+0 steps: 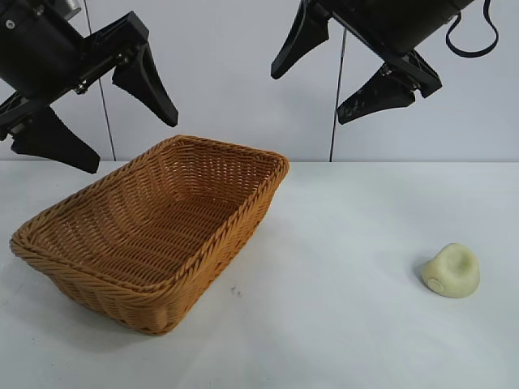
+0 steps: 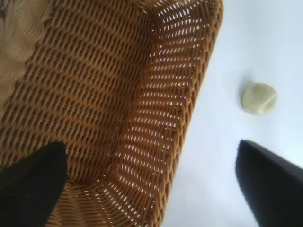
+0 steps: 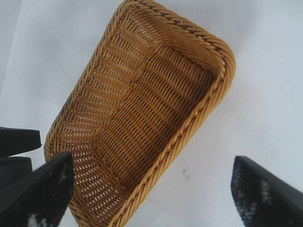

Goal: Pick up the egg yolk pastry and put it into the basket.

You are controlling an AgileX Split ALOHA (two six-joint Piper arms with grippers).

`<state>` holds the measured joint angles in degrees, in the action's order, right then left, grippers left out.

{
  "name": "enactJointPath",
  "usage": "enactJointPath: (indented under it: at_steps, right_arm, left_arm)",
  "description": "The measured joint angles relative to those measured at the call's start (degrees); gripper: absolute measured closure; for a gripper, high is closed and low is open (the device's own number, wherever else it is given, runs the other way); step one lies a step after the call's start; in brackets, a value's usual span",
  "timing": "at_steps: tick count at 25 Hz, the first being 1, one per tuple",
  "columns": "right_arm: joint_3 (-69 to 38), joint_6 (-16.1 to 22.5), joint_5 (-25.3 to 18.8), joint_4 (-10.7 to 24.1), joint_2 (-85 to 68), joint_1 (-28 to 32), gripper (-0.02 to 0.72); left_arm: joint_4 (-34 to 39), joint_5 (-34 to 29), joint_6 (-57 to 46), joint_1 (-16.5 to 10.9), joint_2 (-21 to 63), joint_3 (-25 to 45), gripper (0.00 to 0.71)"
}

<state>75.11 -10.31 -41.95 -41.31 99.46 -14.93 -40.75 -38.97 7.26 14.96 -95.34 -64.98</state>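
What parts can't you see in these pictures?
- Exterior view: both arms are cut off by the top edge; only the open left gripper and right gripper show.
- Left wrist view: part of the basket runs off the edges.
- Right wrist view: the egg yolk pastry is out of frame.

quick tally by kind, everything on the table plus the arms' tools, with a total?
Egg yolk pastry: 1, on the bare table, apart from the basket
Basket: 1, nothing in it
Tools: 2, left tool and right tool, both open, raised above the table, holding nothing
Total: 4
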Motion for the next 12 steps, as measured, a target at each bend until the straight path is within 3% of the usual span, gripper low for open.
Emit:
enactJointPath:
  at_steps: [9, 12]
  right_arm:
    - [0.0, 0.0, 0.0, 0.0, 0.0, 0.0, 0.059]
    - [0.0, 0.0, -0.02, 0.0, 0.0, 0.0, 0.059]
  left_arm:
    - [-0.36, 0.24, 0.0, 0.0, 0.06, 0.0, 0.018]
    - [2.72, -0.99, -0.13, 0.0, 1.56, 0.0, 0.018]
